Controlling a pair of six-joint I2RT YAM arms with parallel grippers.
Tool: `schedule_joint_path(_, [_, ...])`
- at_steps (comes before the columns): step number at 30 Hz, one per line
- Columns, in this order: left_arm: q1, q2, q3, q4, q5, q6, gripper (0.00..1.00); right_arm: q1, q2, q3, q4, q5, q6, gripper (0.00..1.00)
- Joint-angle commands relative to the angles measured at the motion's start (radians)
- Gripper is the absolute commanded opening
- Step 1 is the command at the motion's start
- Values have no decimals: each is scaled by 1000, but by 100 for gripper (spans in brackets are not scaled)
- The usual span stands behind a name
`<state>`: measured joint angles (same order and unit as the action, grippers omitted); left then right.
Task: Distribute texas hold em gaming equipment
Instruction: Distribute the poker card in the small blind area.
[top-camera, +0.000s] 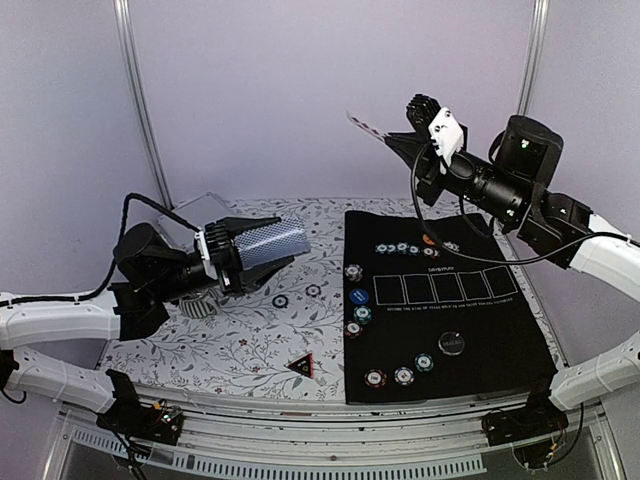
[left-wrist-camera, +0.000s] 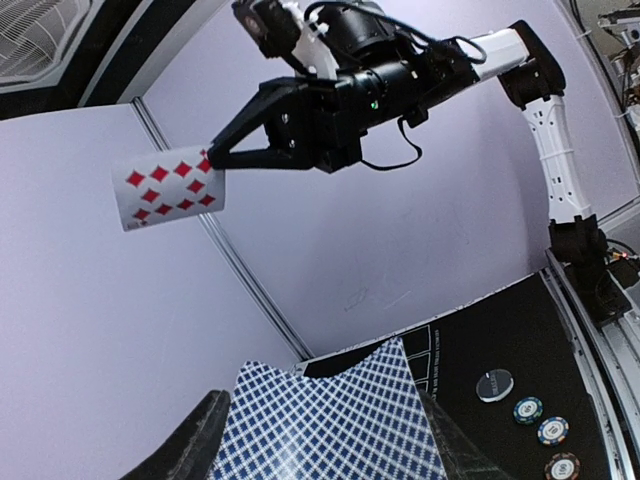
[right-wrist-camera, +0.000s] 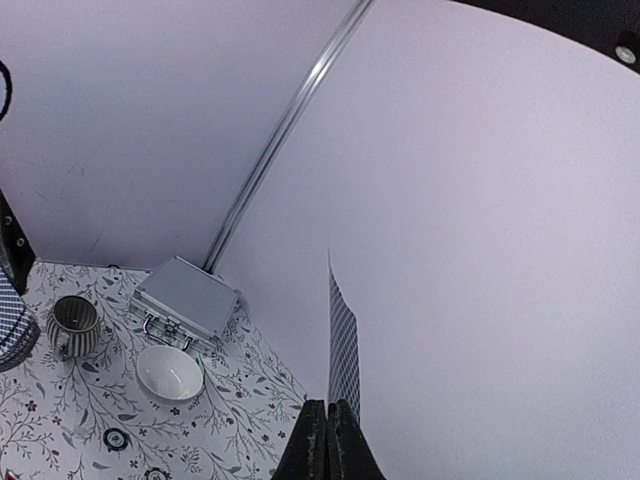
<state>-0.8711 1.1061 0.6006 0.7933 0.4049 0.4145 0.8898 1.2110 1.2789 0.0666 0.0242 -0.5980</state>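
My left gripper (top-camera: 262, 245) is shut on a deck of blue-checked playing cards (top-camera: 272, 238), held above the floral cloth; the deck fills the low middle of the left wrist view (left-wrist-camera: 330, 420). My right gripper (top-camera: 393, 135) is raised high at the back, shut on one playing card (top-camera: 362, 124). That card shows red diamonds in the left wrist view (left-wrist-camera: 165, 188) and stands edge-on in the right wrist view (right-wrist-camera: 343, 345). Striped poker chips (top-camera: 358, 296) lie along the left and near side of the black mat (top-camera: 500, 330). A shiny disc (top-camera: 452, 342) lies on the mat.
A silver case (right-wrist-camera: 186, 300), a white bowl (right-wrist-camera: 169, 372) and a striped mug (right-wrist-camera: 74, 325) stand at the back left of the floral cloth. Two chips (top-camera: 281, 301) and a dark triangle marker (top-camera: 301, 365) lie on the cloth. Metal frame posts (top-camera: 140, 100) rise behind.
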Motion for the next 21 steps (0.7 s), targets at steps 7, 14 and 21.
schedule_joint_path(7, [7, -17, -16, 41, -30, -9, 55, -85, -8, -62, -120, 166, 191, 1])
schedule_joint_path(14, [7, -16, -19, 44, -37, -9, 55, -112, 26, -121, -174, 138, 279, 1])
schedule_joint_path(21, [9, -17, -22, 59, -39, -31, 55, -126, 55, -127, -224, 107, 340, 1])
